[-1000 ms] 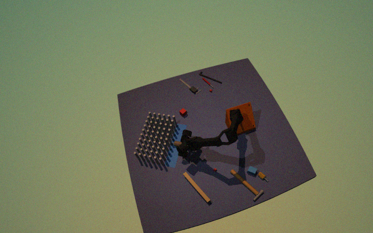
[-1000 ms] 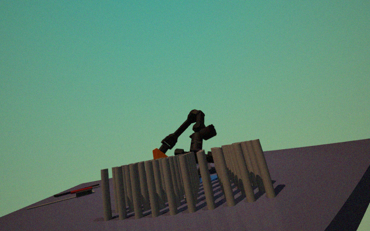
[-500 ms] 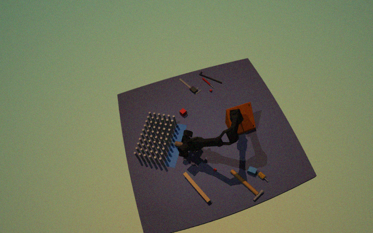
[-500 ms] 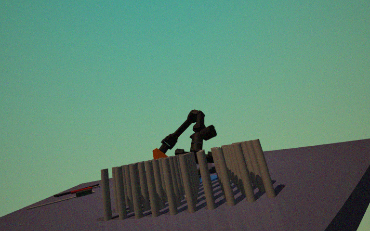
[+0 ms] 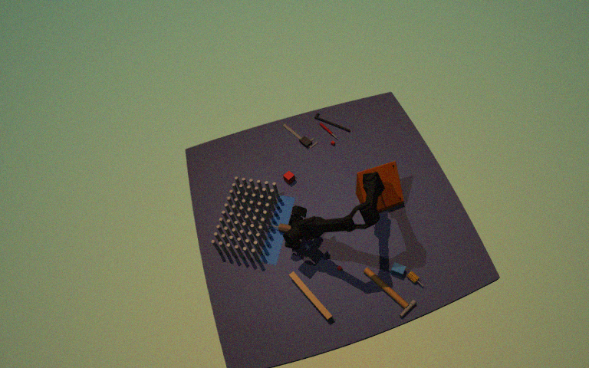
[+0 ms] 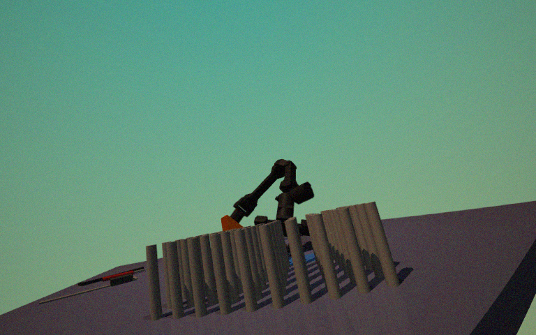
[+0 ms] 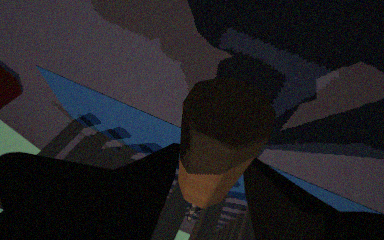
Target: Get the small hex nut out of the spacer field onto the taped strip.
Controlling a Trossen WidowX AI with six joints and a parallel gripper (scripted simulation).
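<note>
The dark tabletop point(image 5: 369, 139) point(image 6: 435, 252) point(image 7: 135, 75) carries the standing spacers point(image 5: 246, 215) point(image 6: 244, 268) point(image 7: 75, 142) near its left edge in the top view. The black arm point(image 5: 338, 224) point(image 6: 289, 174) reaches toward them from the side of the right edge. Between, the blue strip point(image 5: 273, 255) point(image 6: 302, 259) point(image 7: 107, 107) fronts the field. The claw point(image 5: 291, 228) point(image 6: 282, 223) point(image 7: 212, 156) is over the strip, partly open and clamped on a wooden handle point(image 5: 284, 227) point(image 7: 227, 112), whose thin front end points into the spacers. A hammer point(image 5: 386, 288) lies by the lower edge, toward the right corner. A red cube point(image 5: 288, 176) point(image 7: 7, 87) sits near the field's upper end. The nut cannot be made out clearly, so its place relative to the claw cannot be told.
</note>
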